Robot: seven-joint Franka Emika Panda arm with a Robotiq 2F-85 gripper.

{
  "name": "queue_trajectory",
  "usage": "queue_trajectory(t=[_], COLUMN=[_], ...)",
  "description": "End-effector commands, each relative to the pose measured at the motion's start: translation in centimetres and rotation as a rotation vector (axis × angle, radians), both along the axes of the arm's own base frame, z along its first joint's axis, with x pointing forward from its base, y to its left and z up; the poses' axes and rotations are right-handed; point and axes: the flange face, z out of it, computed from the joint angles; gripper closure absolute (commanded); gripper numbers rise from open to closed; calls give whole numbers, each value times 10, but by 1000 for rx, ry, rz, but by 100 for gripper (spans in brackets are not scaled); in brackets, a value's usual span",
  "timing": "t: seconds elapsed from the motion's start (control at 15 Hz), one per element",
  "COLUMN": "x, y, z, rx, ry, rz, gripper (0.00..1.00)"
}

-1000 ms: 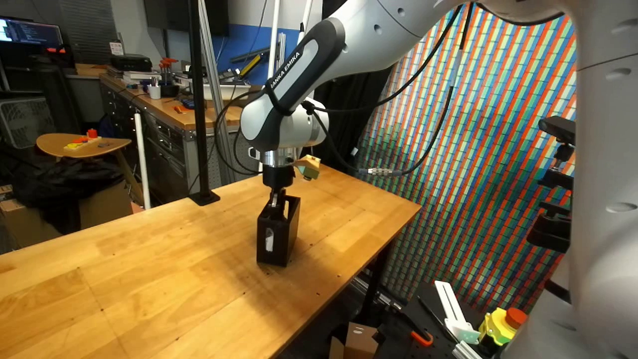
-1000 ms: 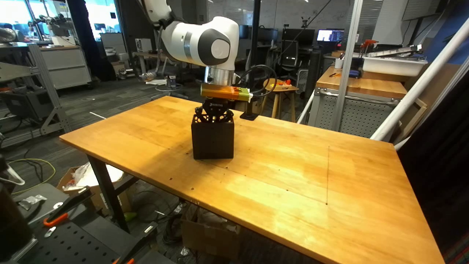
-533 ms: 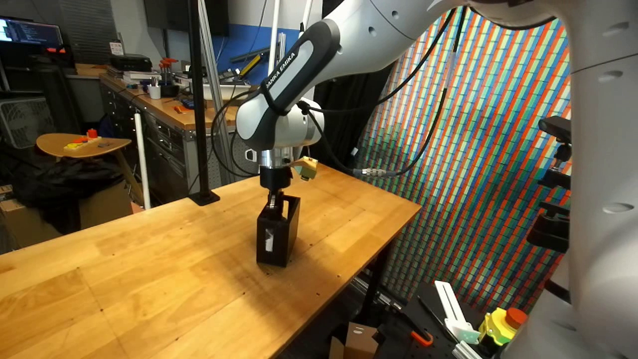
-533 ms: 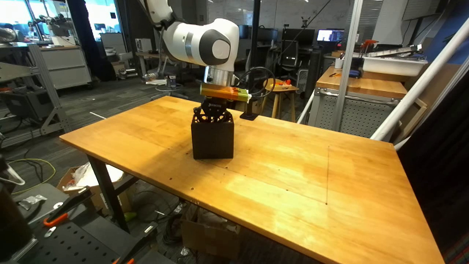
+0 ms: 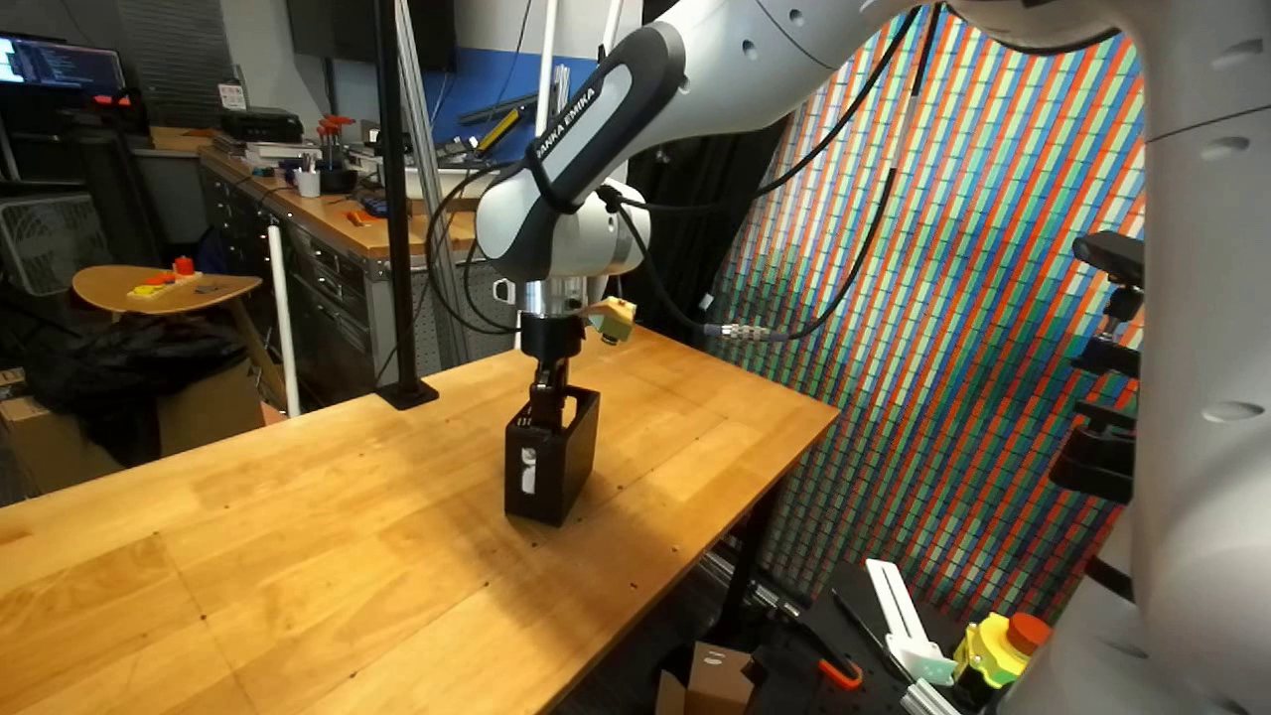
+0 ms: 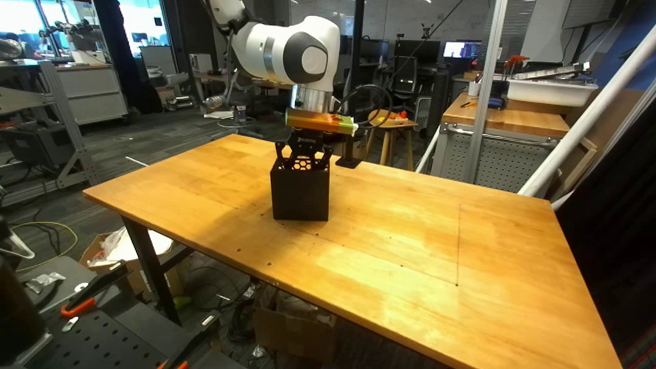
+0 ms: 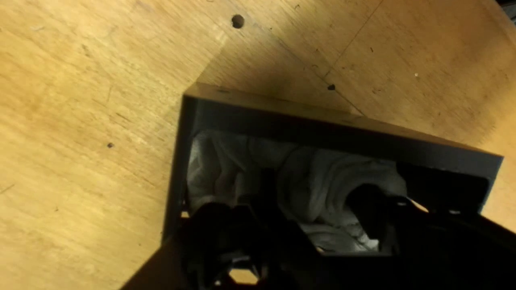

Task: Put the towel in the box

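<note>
The black box (image 6: 300, 197) stands upright on the wooden table, its top uncovered, in both exterior views. Seen from above in the wrist view, the white towel (image 7: 225, 161) lies rumpled inside the box, below its rim (image 7: 322, 125). A bit of the towel (image 5: 528, 472) also shows through the slot in the box's end wall. My gripper (image 7: 314, 197) reaches down into the box, jaws spread apart, open. Towel folds show between and beneath the dark fingers (image 7: 369, 209). Shadow hides where the fingers touch the towel or the walls.
The wooden table (image 5: 298, 556) extends around the box, with its near edge dropping to the floor. A black post (image 5: 397, 248) on a flat base stands at the table's back edge. A cable (image 5: 675, 318) hangs from the arm behind the gripper.
My gripper has opened within the last half second and risen slightly. The box has shifted and turned a little on the table.
</note>
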Motion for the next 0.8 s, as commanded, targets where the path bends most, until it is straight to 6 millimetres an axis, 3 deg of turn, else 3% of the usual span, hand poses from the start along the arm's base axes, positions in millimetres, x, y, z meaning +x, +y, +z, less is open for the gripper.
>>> queue_trajectory(t=[0.0, 0.07, 0.13, 0.2, 0.33, 0.73], x=[7, 9, 10, 12, 13, 14], y=[-8, -8, -8, -7, -4, 7], z=[36, 42, 47, 52, 58, 55], rx=[-20, -27, -34, -37, -41, -35], ry=[-57, -70, -81, -91, -104, -102], rz=[-2, 1, 4, 8, 16, 35], gripper=[16, 11, 15, 43, 42, 89])
